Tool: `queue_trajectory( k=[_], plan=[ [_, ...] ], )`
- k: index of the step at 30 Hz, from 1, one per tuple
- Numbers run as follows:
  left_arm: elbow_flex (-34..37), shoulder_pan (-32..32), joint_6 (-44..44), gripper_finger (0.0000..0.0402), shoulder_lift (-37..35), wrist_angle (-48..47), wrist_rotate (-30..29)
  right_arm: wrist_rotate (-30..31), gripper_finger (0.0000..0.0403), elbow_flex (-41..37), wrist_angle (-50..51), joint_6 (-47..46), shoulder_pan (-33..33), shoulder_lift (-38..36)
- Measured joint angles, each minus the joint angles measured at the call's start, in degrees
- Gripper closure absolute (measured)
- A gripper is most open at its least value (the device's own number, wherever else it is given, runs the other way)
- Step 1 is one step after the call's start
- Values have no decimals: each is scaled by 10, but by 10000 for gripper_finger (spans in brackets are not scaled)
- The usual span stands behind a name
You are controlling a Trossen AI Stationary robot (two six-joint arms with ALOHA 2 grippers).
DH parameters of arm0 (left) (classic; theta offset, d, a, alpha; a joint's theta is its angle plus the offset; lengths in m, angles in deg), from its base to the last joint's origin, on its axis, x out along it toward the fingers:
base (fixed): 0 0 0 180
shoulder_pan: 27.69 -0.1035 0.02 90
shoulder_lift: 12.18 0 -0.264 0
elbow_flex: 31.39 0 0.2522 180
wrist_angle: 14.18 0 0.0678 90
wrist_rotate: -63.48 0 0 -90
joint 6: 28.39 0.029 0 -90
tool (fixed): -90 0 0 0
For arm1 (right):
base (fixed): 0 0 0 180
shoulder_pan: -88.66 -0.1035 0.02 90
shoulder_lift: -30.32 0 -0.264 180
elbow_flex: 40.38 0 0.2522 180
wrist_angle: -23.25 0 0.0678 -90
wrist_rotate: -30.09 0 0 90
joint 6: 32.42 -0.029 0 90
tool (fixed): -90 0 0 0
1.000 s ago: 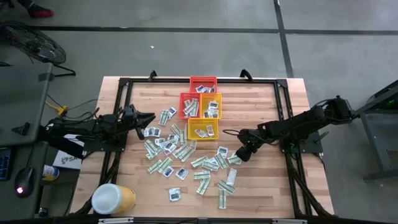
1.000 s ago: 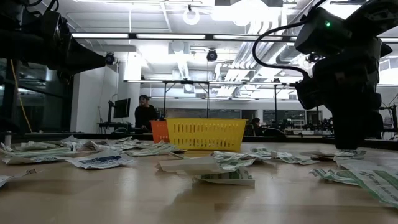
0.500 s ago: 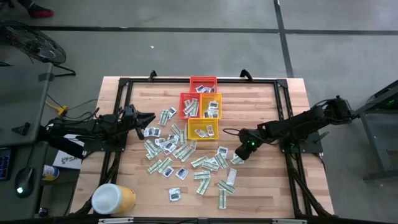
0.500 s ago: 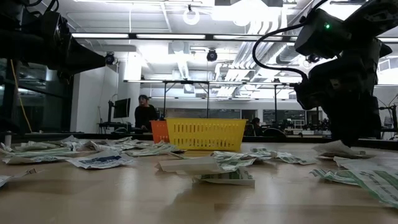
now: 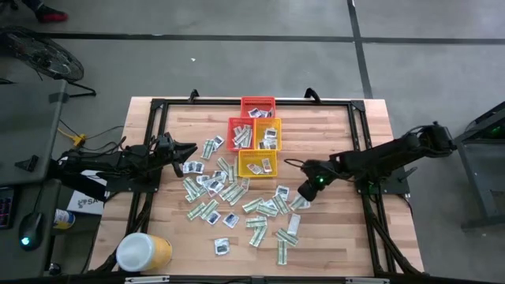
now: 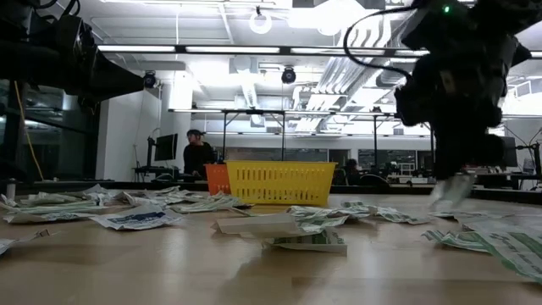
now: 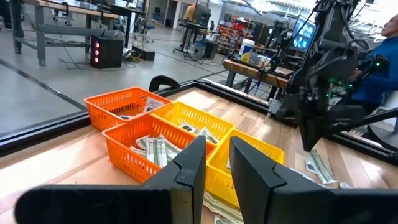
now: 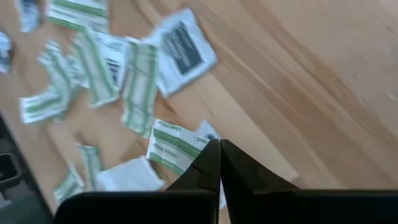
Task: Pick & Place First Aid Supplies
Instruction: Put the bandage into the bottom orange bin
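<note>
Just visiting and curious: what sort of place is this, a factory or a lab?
Most likely a robotics lab or workshop. A wooden table has two arms mounted at its sides, the ceiling is open with bare ducts and strip lights, and workbenches and shelves stand on the concrete floor beyond.

The right arm reaches in from the desk's right edge, stretched low toward the middle, its wrist bent downward. The right tool (image 5: 304, 192) hangs above the desk with its two dark fingers (image 8: 208, 165) pressed together, pinching the edge of a green-and-white packet (image 8: 174, 147) that dangles below it in the low view. The left arm lies along the left side of the desk, pointing toward the centre. The left tool (image 5: 192, 150) hovers level, its fingers (image 7: 189, 163) parallel with a narrow gap between them, nothing in it.
</note>
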Motion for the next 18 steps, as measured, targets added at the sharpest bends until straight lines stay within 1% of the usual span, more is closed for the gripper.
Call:
queue_trajectory(
  k=[4, 8, 14, 18],
  plan=[
    [0, 0, 0, 328, 0, 0, 0, 2, 402, 18, 1, 12, 0, -16],
    [0, 0, 0, 328, 0, 0, 0, 15, 402, 55, 7, 41, 4, -19],
    [0, 0, 0, 328, 0, 0, 0, 38, 403, 130, 36, 105, 33, -19],
    [0, 0, 0, 328, 0, 0, 0, 46, 403, 196, 61, 173, 64, 6]
  ],
)
